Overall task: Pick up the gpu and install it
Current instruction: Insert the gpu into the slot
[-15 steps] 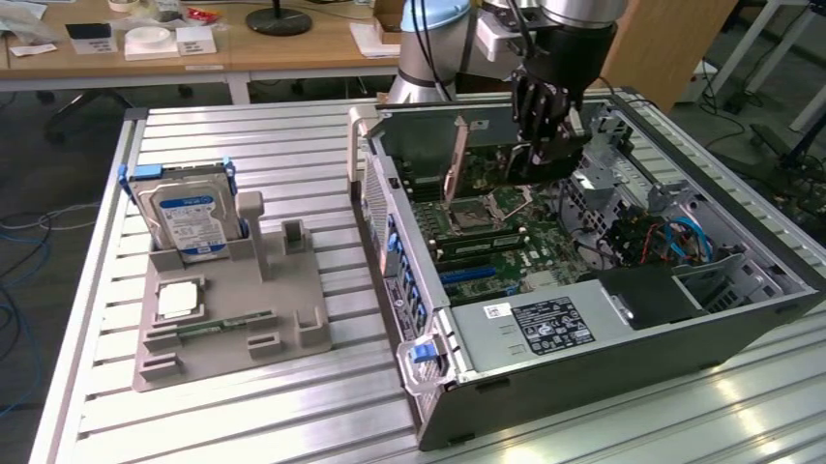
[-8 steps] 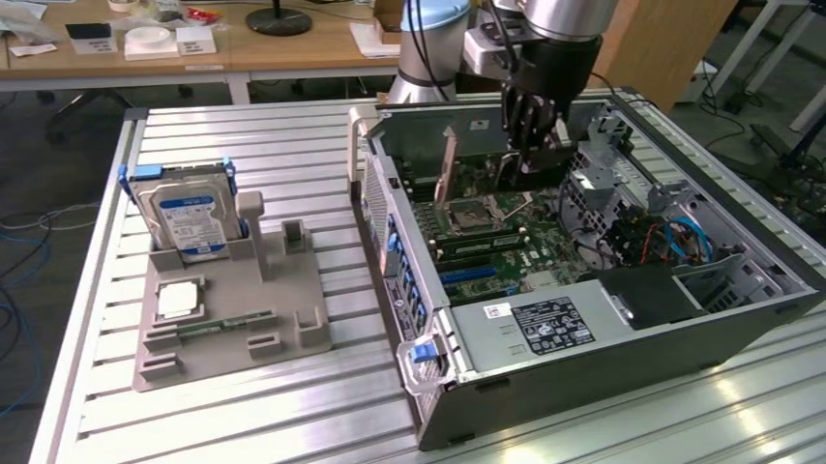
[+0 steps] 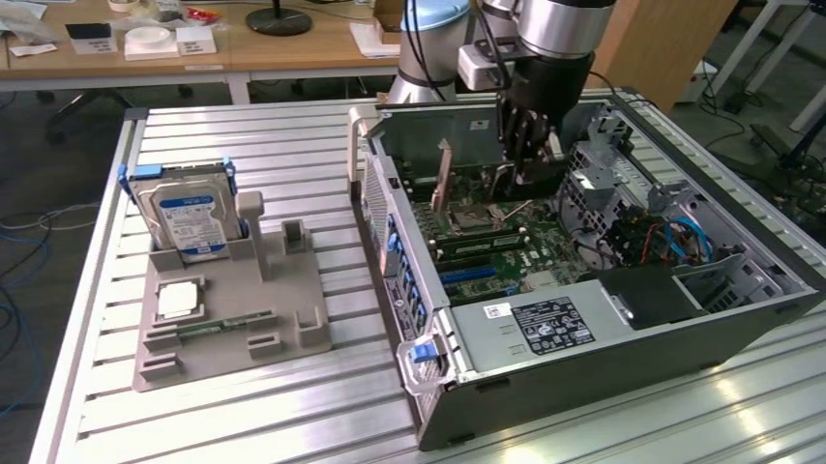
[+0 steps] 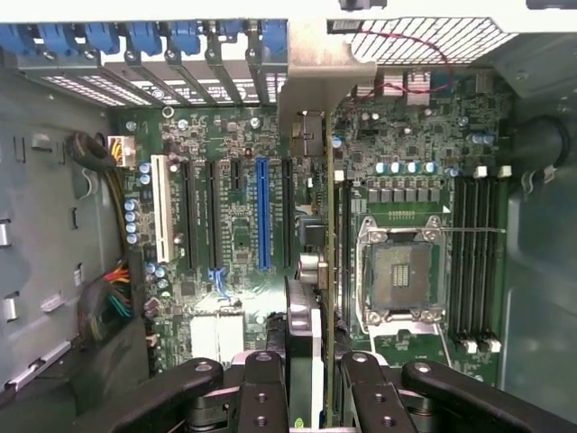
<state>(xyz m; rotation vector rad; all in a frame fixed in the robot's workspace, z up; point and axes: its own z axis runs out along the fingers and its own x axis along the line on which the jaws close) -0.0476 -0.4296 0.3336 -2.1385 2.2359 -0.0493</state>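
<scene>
GPU (image 4: 335, 271), a thin card seen edge-on, stood upright inside the open computer case (image 3: 722, 333), held above the motherboard (image 4: 225, 162) between the blue expansion slot (image 4: 262, 212) and the CPU socket (image 4: 401, 280). Its silvery end bracket (image 4: 306, 90) pointed toward the rear wall of the case, near the row of blue slot clips (image 4: 144, 36). In the exterior view the card's brownish edge (image 3: 443, 179) rose from the board just beside the gripper (image 3: 523, 164). Gripper (image 4: 315, 379): black fingers (image 4: 261, 388) closed on the gpu's near end, one pair on each face of the card. Arm (image 3: 555, 48): silver and black wrist section descended steeply, almost vertically, into the case from above its rear portion, tool pointing downward at the motherboard. Memory sticks (image 4: 473, 262) sat in their slots beyond the socket, toward the case's side wall. Power supply (image 3: 543, 329), labelled, occupied the corner of the case nearest the table's front edge. Table (image 3: 258, 135), ribbed aluminium, carried the case on the exterior view's right half. Grey fixture tray (image 3: 232, 329) rested on the table toward the exterior view's left, well apart from the case. Hard drive (image 3: 191, 217) with a blue-white label stood upright in the tray's far holder. Narrow green memory stick (image 3: 226, 324) lay flat on the tray.
</scene>
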